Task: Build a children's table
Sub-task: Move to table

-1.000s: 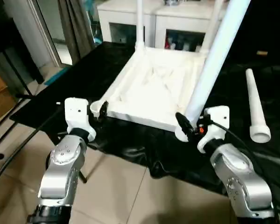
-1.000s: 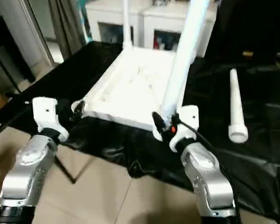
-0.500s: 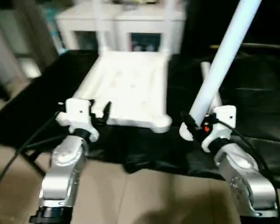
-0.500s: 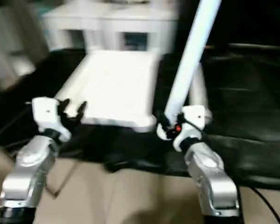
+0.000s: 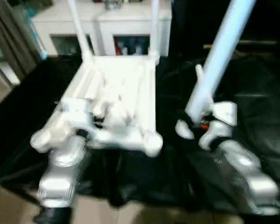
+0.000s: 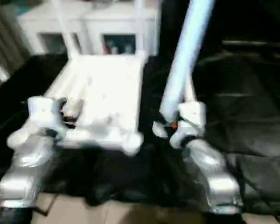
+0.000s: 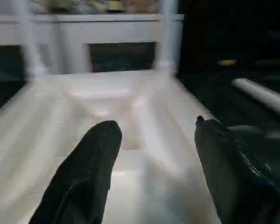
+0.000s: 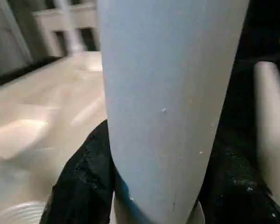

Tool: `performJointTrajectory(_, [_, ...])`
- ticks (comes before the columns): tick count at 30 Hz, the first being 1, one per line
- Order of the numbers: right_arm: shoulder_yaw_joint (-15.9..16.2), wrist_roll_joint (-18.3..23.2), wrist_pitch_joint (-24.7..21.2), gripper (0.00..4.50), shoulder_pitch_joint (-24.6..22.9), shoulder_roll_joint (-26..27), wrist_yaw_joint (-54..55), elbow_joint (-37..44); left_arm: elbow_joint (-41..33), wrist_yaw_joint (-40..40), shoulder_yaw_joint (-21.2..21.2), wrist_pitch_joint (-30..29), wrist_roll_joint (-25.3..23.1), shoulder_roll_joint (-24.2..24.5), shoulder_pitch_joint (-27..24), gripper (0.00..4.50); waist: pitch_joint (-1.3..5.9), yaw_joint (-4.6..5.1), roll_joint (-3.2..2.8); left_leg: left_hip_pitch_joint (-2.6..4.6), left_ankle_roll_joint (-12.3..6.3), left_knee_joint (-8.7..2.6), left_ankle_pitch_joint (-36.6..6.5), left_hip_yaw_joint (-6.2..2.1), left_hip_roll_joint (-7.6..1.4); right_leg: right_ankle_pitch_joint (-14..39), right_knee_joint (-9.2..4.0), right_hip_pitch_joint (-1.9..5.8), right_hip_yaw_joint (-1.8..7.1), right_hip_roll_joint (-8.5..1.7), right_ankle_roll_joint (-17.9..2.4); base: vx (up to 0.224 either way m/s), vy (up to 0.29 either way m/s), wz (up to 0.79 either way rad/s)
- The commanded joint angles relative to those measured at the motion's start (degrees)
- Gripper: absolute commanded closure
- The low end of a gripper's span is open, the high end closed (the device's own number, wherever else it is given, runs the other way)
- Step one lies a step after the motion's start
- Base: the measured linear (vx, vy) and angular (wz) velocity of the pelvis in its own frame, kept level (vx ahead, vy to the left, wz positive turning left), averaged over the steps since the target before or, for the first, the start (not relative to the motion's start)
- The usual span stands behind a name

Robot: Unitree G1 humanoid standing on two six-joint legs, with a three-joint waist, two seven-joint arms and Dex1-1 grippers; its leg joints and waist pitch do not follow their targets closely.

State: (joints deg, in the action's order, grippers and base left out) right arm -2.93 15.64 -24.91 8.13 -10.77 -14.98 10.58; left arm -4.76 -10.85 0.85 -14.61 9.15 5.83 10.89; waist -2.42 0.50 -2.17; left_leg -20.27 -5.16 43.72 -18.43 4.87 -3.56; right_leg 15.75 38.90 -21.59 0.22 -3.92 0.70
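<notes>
The children's table's white tabletop [image 5: 123, 88] lies underside up on a black cloth. Two legs [image 5: 154, 23] stand in its far corner sockets. My right gripper [image 5: 192, 122] is shut on a third white leg [image 5: 217, 56] just above its flared end. That leg leans up and away, and its end hangs right of the near right corner socket [image 5: 152, 143]. In the right wrist view both black fingers [image 8: 86, 172] press against the leg [image 8: 168, 93]. My left gripper [image 7: 151, 135] is open over the ribbed underside [image 7: 84, 121] near the front edge, holding nothing. Another leg [image 7: 263, 95] lies loose on the cloth.
White cabinets with glass fronts [image 5: 123, 28] stand behind the tabletop. The black cloth [image 5: 256, 88] is rumpled and hangs over the table's front edge towards the tiled floor [image 5: 130, 217]. A curtain [image 5: 11, 42] hangs at the far left.
The whole view has swung and come closer. The held leg's lower end, at the near right corner a second ago, now hangs right of it. My left gripper now reaches over the front edge.
</notes>
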Motion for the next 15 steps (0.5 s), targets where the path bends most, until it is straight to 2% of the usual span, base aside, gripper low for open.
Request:
performJointTrajectory(1, [1.24,0.39,-0.20,2.57,0.66,0.87,-0.29,1.87,-0.74,0.08,1.66,-0.03,0.02,1.33,-0.31,1.52,2.63,-1.90,2.25,-5.62,1.03,-0.34,5.76,-0.44,-0.42,0.94,-8.23,8.43,4.98,-7.46,-0.62,0.154,-0.041,-0.19])
performJointTrajectory(2, [1.06,0.50,-0.18,2.57,0.56,0.92,-0.15,1.98,-0.82,-0.21,1.48,-0.24,0.22,1.17,-0.36,1.52,1.67,-1.99,1.58,-3.91,6.68,-2.23,4.61,-0.14,-1.13,9.74,-9.98,6.98,8.21,-3.70,-7.51,0.154,-0.041,-0.19])
performJointTrajectory(3, [0.75,0.71,-0.19,2.57,0.52,1.07,0.11,2.00,-0.89,-0.57,1.44,0.01,0.60,0.89,-0.49,1.52,2.45,-2.80,-0.60,-4.61,7.75,-4.17,6.43,-0.81,-2.00,11.85,-9.72,8.34,8.46,-2.83,-9.80,0.156,0.022,-0.43])
performJointTrajectory(4, [0.64,0.54,-0.01,2.57,0.48,0.99,0.31,2.07,-1.04,-1.07,1.38,0.14,1.18,0.58,-0.68,1.52,2.26,-2.55,-3.05,-3.70,6.57,-9.76,8.63,-1.05,-5.11,12.69,-9.56,7.67,4.16,-1.26,-8.79,0.169,0.100,-0.55])
performJointTrajectory(5, [0.56,0.59,0.00,2.57,0.42,0.91,0.28,2.18,-1.22,-1.30,1.09,-0.27,1.25,0.55,-0.89,1.52,1.48,0.03,-3.58,-0.03,2.46,-14.92,3.57,-6.86,-10.46,8.64,-3.11,2.99,-1.11,2.26,-4.47,0.169,0.100,-0.55])
performJointTrajectory(6, [0.55,0.54,0.02,2.57,0.33,0.81,0.24,2.27,-1.41,-1.91,0.60,-0.35,1.35,0.65,-1.17,1.52,3.20,0.43,-5.25,3.95,-1.34,-14.11,2.91,-8.47,-11.34,7.06,-0.63,0.68,-1.51,1.57,-4.13,0.166,0.106,-0.21])
performJointTrajectory(7, [0.53,0.60,0.03,2.57,0.21,0.70,0.12,2.42,-1.66,-2.42,0.17,-0.30,1.28,0.71,-1.43,1.52,4.05,0.90,-4.47,6.57,-9.36,-12.28,12.56,-9.43,-12.71,1.32,0.68,-1.62,-1.09,-0.47,-2.31,0.152,0.049,0.02])
performJointTrajectory(8, [0.49,0.76,0.05,2.57,0.09,0.68,-0.03,2.57,-1.85,-2.97,0.01,0.00,1.67,0.64,-1.67,1.52,4.29,0.80,-3.85,5.89,-14.77,-9.70,38.17,-9.47,-12.10,-6.23,0.16,-2.65,0.01,-1.99,1.21,0.152,0.049,0.02])
performJointTrajectory(9, [0.42,0.94,0.06,2.57,-0.05,0.66,-0.30,2.76,-2.13,-4.01,-0.26,0.30,2.50,0.72,-1.95,1.52,4.52,0.33,-3.42,5.72,-15.05,-8.37,50.16,-8.77,-11.16,-10.36,-0.81,-2.95,0.67,-2.84,2.52,0.096,0.032,-0.05])
performJointTrajectory(10, [0.43,1.19,0.04,2.57,-0.12,0.61,-0.73,2.82,-2.07,-5.34,-1.18,0.01,2.23,1.78,-2.07,1.52,4.91,-0.11,-1.43,2.24,-10.35,-5.97,57.86,-6.42,-6.41,-23.62,-3.77,-0.42,2.47,-4.77,2.31,0.000,0.000,0.00])
performJointTrajectory(11, [0.46,1.49,-0.02,2.57,-0.22,0.57,-1.18,2.90,-1.84,-6.62,-2.17,0.04,1.54,3.02,-2.16,1.52,4.79,-1.46,0.07,-2.84,-5.43,-6.06,44.12,-2.97,-1.94,-40.82,-3.31,3.38,2.78,-4.70,1.19,0.000,0.000,0.00])
performJointTrajectory(12, [0.12,2.54,-0.35,2.57,-0.36,0.78,-1.70,3.23,-1.80,-10.07,-2.86,-0.64,3.20,4.15,-2.30,1.52,4.97,-2.12,-0.08,-3.44,-3.36,-6.68,35.17,-2.32,-1.95,-45.86,-3.27,4.10,2.76,-5.04,1.20,0.000,0.000,0.00])
performJointTrajectory(13, [-0.15,3.29,-0.61,2.57,-0.46,0.95,-2.04,3.49,-1.81,-12.54,-3.21,-1.15,4.51,4.82,-2.40,1.35,4.78,-2.33,-0.74,-2.99,2.08,-8.78,18.97,-1.81,-3.58,-47.29,-3.35,4.47,1.72,-4.67,-0.72,0.000,0.000,0.00])
performJointTrajectory(15, [-0.22,5.80,-1.58,2.57,-1.10,-0.03,-5.33,4.93,-1.87,-19.69,-4.67,-0.77,6.84,7.43,-2.27,1.35,4.31,-2.12,-1.16,-2.46,4.28,-9.78,13.80,-2.00,-4.53,-39.35,-3.81,4.38,0.96,-3.98,-3.25,0.000,0.000,0.00])
